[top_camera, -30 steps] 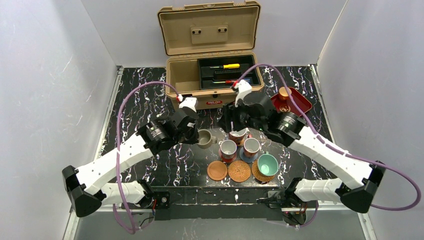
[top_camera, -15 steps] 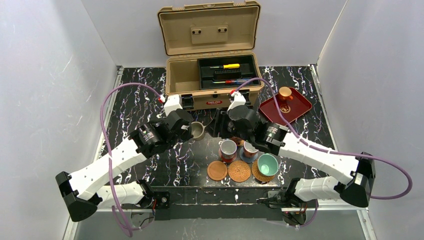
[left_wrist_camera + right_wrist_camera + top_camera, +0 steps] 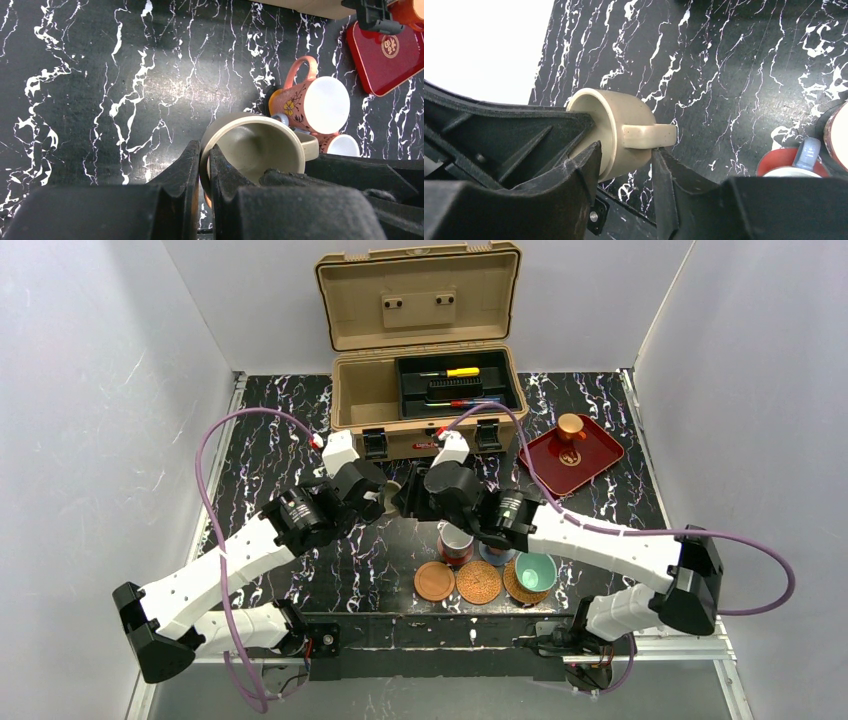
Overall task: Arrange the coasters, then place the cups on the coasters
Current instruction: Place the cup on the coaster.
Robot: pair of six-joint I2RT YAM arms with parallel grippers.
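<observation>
Okay, labels first. The tan toolbox has a small red label on its front, too small to read. The dark red tray shows a round gold emblem, with no letters you can make out. The pink mug has a yellow flower print on its side.

Your left arm reaches from the near-left corner forward and inward, wrist tipped down over the middle of the table. Your left claw is pressed together on the rim wall of the grey-olive cup, one finger outside and one inside.

Your right arm stretches leftward across the coaster group, and its forearm hides most of the back-row mugs. Your right claw is part spread around the handle side of that same cup. One finger lies against the body and the other sits just under the handle, with a gap showing between that finger and the cup body.

The cup sits between both claws, just in front of the toolbox and left of the coasters. It's off the table.

In the near row, the wooden coaster and a woven coaster are bare. The second woven coaster is under the teal-green cup. A pale grey mug on a red coaster stands just behind them. The orange cup is on the tray.
</observation>
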